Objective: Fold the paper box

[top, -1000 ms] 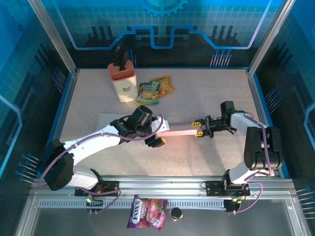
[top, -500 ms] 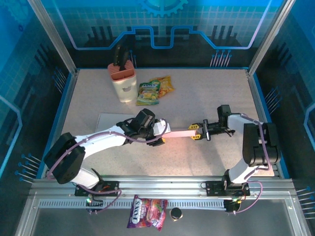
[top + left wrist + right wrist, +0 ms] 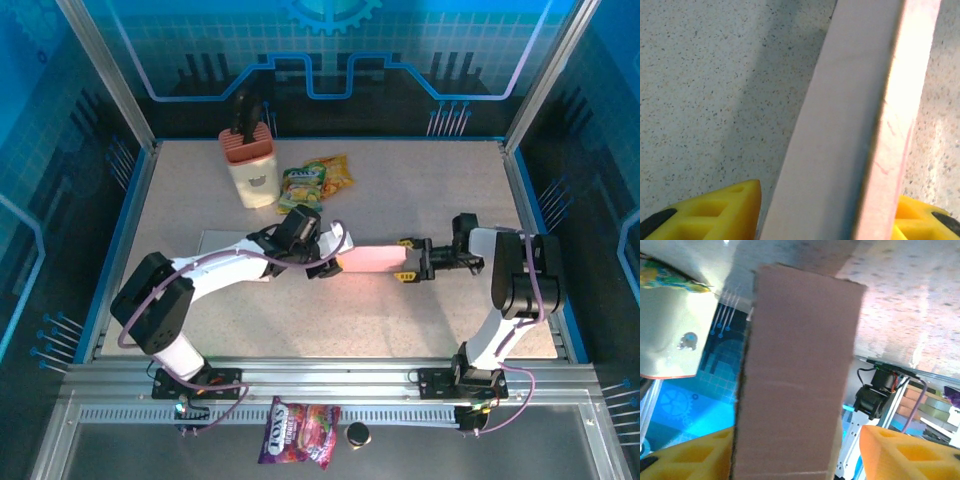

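Note:
The paper box (image 3: 375, 258) is a long pink, flattened piece hanging level over the middle of the table between my two grippers. My left gripper (image 3: 335, 254) has the box's left end. In the left wrist view the box (image 3: 840, 150) runs up between the yellow fingertips (image 3: 715, 217) and touches both, so my left gripper (image 3: 822, 222) is shut on it. My right gripper (image 3: 409, 262) stands around the right end. In the right wrist view the box (image 3: 795, 380) rests against the left fingertip (image 3: 690, 455), with a gap to the right one, so my right gripper (image 3: 800, 457) is open.
A cream holder with an orange top (image 3: 250, 165) and snack packets (image 3: 315, 183) stand at the back left. A white sheet (image 3: 222, 245) lies flat under the left arm. Another snack packet (image 3: 298, 432) and a small black thing (image 3: 357, 434) lie below the front rail.
The box and my left gripper have shifted towards the back of the table. My left jaws have closed in on the box's left end. My right jaws have widened off its right end.

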You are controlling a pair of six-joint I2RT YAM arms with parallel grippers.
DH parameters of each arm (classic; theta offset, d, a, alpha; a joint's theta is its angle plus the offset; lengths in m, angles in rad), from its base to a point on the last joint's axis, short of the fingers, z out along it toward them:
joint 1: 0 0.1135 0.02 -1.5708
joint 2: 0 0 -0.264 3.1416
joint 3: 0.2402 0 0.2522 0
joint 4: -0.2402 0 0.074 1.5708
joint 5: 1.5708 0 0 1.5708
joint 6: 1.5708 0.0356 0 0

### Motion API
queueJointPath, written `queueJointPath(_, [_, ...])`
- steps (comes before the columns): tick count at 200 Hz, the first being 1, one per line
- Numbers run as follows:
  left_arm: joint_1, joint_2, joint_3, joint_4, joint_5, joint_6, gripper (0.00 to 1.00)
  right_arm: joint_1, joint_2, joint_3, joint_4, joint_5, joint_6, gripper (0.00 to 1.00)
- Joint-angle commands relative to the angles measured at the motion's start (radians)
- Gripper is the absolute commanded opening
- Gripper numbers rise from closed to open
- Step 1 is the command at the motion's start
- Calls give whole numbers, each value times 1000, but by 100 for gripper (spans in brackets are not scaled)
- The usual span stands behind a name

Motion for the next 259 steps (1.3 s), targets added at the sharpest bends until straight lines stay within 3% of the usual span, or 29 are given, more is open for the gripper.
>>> queueJointPath(1, [34, 43, 88, -115, 116, -75, 45, -27, 1, 67, -46, 3, -15, 64])
queueJointPath(33, [59, 86, 156, -174, 179, -135, 44, -45, -28, 114, -34, 39, 22, 66])
queueJointPath(71, [61, 99, 177, -194, 180, -141, 44, -61, -65, 178, -112, 103, -21, 67])
queueJointPath(97, [60, 103, 194, -224, 153, -147, 44, -106, -189, 210, -196, 271, -77, 66])
queueJointPath(119, [51, 98, 198, -242, 107, -169, 44, -106, -358, 233, -280, 504, -129, 64])
queueJointPath(139, [32, 92, 187, -250, 70, -177, 44, -30, -540, 167, -210, 665, -106, 59])
queueJointPath(161, [8, 78, 165, -240, 36, -187, 44, 133, -705, 22, -13, 778, -4, 54])
queueJointPath(200, [-22, 54, 145, -216, -12, -192, 45, 433, -780, -124, 252, 953, 174, 54])
queueJointPath(231, [-39, 51, 144, -210, -37, -184, 45, 484, -736, -227, 461, 951, 269, 55])
queueJointPath(259, [-56, 50, 150, -213, -58, -175, 45, 490, -694, -235, 516, 939, 275, 55])
